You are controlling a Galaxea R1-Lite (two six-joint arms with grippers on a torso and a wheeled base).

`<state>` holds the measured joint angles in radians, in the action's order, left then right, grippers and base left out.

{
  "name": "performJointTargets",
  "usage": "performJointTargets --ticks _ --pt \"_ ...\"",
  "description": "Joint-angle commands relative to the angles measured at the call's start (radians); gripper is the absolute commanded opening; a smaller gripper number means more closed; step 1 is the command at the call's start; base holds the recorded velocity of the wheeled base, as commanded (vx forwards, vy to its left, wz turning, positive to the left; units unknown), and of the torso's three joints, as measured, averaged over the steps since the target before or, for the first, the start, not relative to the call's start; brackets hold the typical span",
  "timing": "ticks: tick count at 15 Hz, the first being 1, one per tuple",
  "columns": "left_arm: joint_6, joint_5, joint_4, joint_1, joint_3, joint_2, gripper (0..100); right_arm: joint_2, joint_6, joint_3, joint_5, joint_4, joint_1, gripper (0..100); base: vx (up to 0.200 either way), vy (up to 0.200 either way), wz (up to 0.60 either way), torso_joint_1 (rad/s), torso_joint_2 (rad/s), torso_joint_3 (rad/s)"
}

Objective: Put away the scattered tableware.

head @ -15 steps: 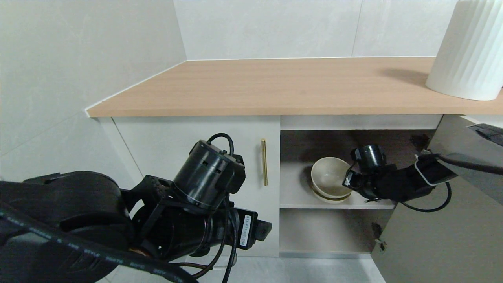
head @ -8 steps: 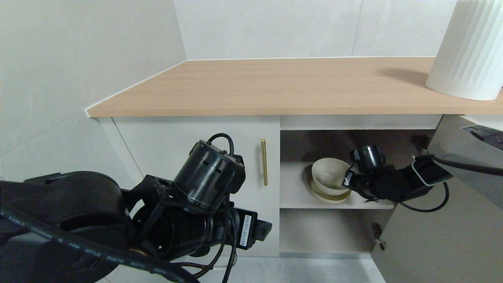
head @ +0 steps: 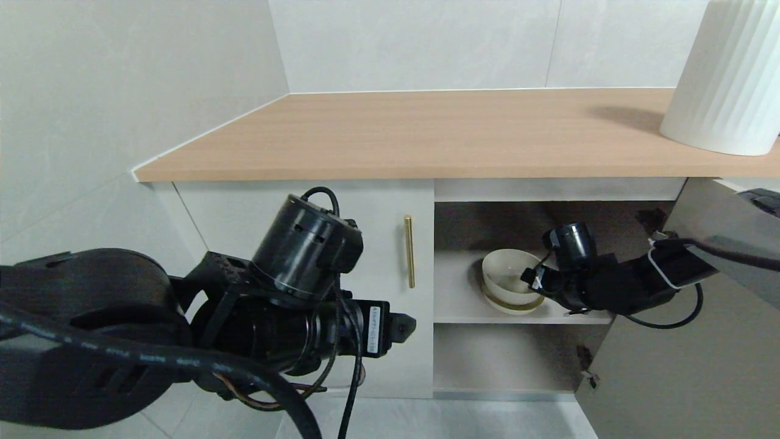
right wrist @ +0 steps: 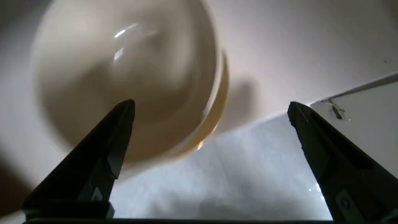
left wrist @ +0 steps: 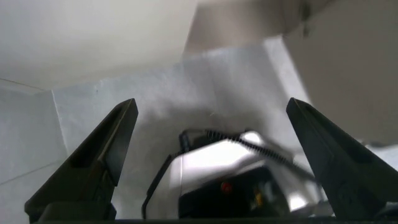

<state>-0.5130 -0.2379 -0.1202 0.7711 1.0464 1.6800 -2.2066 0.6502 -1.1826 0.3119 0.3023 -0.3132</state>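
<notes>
A cream bowl sits level, nested in a yellow-rimmed dish, on the upper shelf of the open cabinet. My right gripper is inside the cabinet at the bowl's right side. In the right wrist view the bowl lies just beyond the right gripper, which is open and holds nothing. My left gripper hangs low in front of the closed left door, open and empty, facing the floor.
The right cabinet door stands open, close beside my right arm. The left door is shut, with a gold handle. A white ribbed container stands on the wooden countertop. The lower shelf is bare.
The cream bowl has gone from tilted to level in the lower dish. My right gripper has edged slightly left. My left arm has shifted a little up and to the left.
</notes>
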Motion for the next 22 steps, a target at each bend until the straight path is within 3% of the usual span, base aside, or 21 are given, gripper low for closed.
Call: performJointTargets --ticks 1,3,6,8,12,14,22 --pt "-0.021 -0.003 -0.001 -0.036 -0.019 -0.071 100 0.183 -0.053 0.098 -0.054 -0.085 -0.044 100 0.0 0.0 0.0 0.0 0.0 0.0" --pt "-0.015 0.012 -0.001 -0.075 -0.083 -0.152 100 0.364 -0.119 0.129 -0.07 -0.307 -0.095 100 0.0 0.0 0.0 0.0 0.0 0.0" --pt "0.062 0.115 -0.059 -0.234 -0.086 -0.322 100 0.608 -0.127 0.124 -0.117 -0.565 -0.204 100 0.0 0.0 0.0 0.0 0.0 0.0" --pt "0.076 0.155 -0.128 -0.243 -0.16 -0.384 100 0.728 -0.126 0.133 -0.112 -0.689 -0.276 100 0.0 0.0 0.0 0.0 0.0 0.0" --pt "0.077 0.157 -0.13 -0.248 -0.2 -0.395 100 0.831 -0.121 0.261 -0.157 -0.704 -0.28 100 0.0 0.0 0.0 0.0 0.0 0.0" --pt "0.076 0.158 -0.13 -0.248 -0.2 -0.393 100 0.815 -0.121 0.259 -0.157 -0.692 -0.28 100 0.0 0.0 0.0 0.0 0.0 0.0" --pt "0.077 0.158 -0.131 -0.242 -0.201 -0.387 100 0.82 -0.126 0.258 -0.154 -0.701 -0.28 100 -0.2 0.0 0.0 0.004 0.0 0.002"
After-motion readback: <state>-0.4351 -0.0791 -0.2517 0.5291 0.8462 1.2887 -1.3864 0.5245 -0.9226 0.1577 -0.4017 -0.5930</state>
